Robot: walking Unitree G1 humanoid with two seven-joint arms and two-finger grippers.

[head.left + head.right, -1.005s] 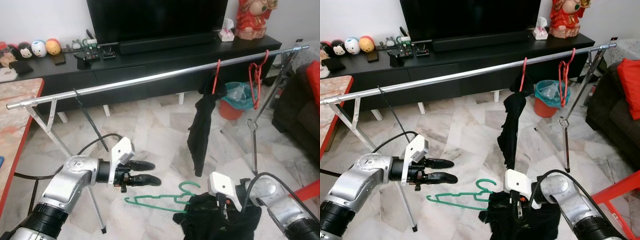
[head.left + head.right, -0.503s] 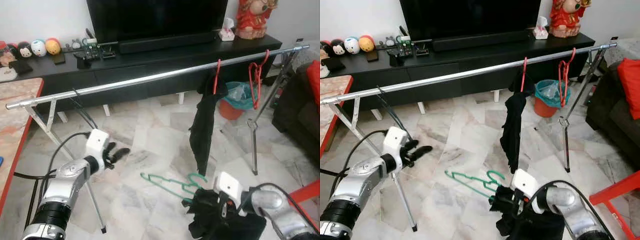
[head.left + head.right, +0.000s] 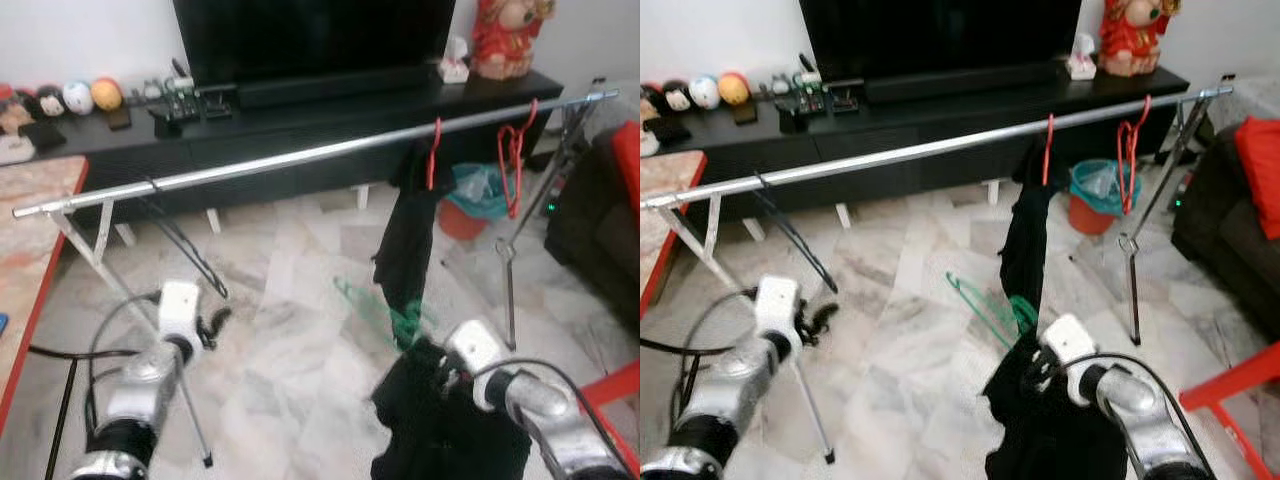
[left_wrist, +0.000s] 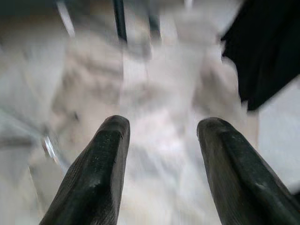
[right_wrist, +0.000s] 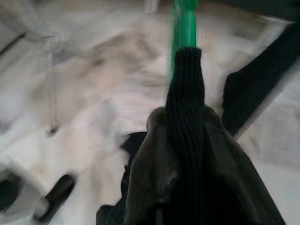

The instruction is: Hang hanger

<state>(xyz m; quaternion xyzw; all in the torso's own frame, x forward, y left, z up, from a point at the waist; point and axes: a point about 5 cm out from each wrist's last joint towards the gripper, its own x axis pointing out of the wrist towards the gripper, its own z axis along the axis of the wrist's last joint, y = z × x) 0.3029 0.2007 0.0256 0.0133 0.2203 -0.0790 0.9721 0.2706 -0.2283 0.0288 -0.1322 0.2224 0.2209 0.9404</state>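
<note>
Left eye view: a long silver clothes rail (image 3: 300, 157) runs across the room, rising toward the robot's right, in front of a black TV cabinet (image 3: 300, 110). Below the rail, the right gripper (image 3: 440, 372) holds up a green hanger (image 3: 385, 312) with a black garment (image 3: 440, 420) draped under it. The hanger is blurred; its long axis slants from upper left, out over the marble floor (image 3: 290, 350), down to the right toward the gripper, and which end carries the hook is hard to make out. It sits just beside a black garment on a red hanger (image 3: 405, 240) that hangs from the rail. An empty red hanger (image 3: 513, 160) hangs further right on the rail. The left gripper (image 3: 215, 325) is low at the left, near a leg of the rail's stand, holding nothing.

Right eye view: the same layout; the green hanger's far tip is thin and smeared, and the right gripper's fingers are buried in black cloth.

Left wrist view: the two black fingers (image 4: 101, 164) stand well apart with blurred floor between them; a dark cloth edge cuts in at one corner.

Right wrist view: the fingers are closed together on ribbed black fabric (image 5: 185, 122), and a green bar of the hanger runs straight away from them, cut off by the frame edge. The background is too blurred to read.
</note>
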